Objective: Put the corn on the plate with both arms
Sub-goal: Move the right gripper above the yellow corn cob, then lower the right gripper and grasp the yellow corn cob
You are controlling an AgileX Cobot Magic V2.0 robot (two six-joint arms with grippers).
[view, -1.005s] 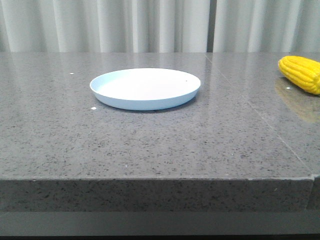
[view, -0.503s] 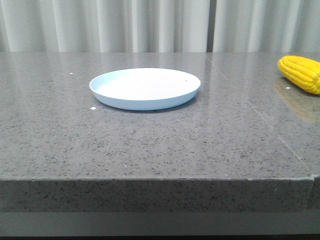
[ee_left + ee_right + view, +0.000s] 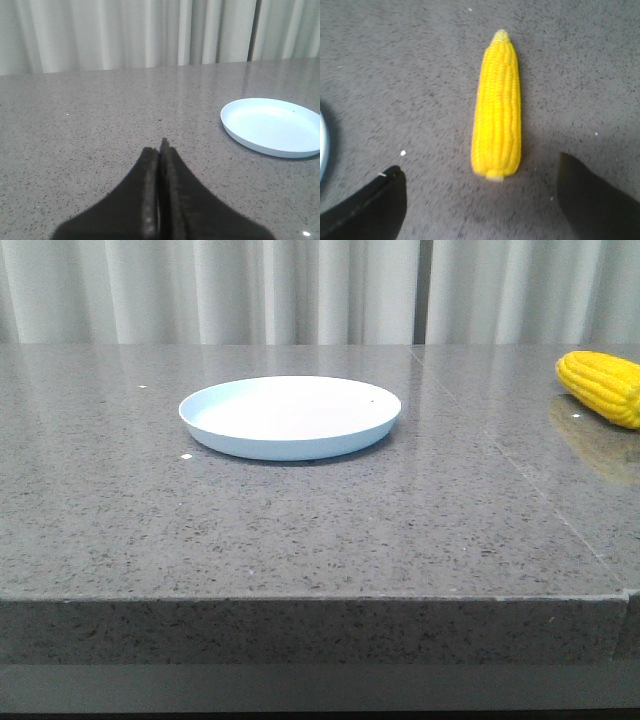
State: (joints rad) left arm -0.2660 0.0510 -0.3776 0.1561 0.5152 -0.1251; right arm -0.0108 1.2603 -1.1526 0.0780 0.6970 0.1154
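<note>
The pale blue-white plate sits empty on the grey stone table, left of centre; it also shows in the left wrist view. The yellow corn lies on the table at the far right edge of the front view. In the right wrist view the corn lies lengthwise, its pale cut end toward my right gripper, which is open wide and empty just short of it. My left gripper is shut and empty, over bare table beside the plate. Neither arm shows in the front view.
The grey speckled table has its front edge near the camera and a seam running down its right part. White curtains hang behind the table. A sliver of the plate's rim shows at the edge of the right wrist view.
</note>
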